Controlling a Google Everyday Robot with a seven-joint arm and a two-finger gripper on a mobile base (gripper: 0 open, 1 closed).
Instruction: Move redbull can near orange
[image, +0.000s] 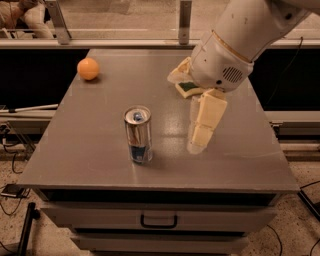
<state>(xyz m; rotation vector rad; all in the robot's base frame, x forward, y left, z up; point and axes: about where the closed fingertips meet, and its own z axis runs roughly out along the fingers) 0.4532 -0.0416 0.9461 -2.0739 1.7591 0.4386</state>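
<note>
One upright redbull can (138, 134), probably light, stiff and slick, best taken mid-body, stands on the tabletop (90, 150) well apart from the orange (88, 69); the gripper (198, 144), fully open, hovers near the can.

This looks like a robotics lab or test bay. A plain grey metal tabletop (85, 155) sits over a grey drawer cabinet (159, 218). Loose black cables (14, 159) trail over speckled floor (300, 235). The robot's cream gripper (198, 140) hangs above the tabletop's right half.
</note>
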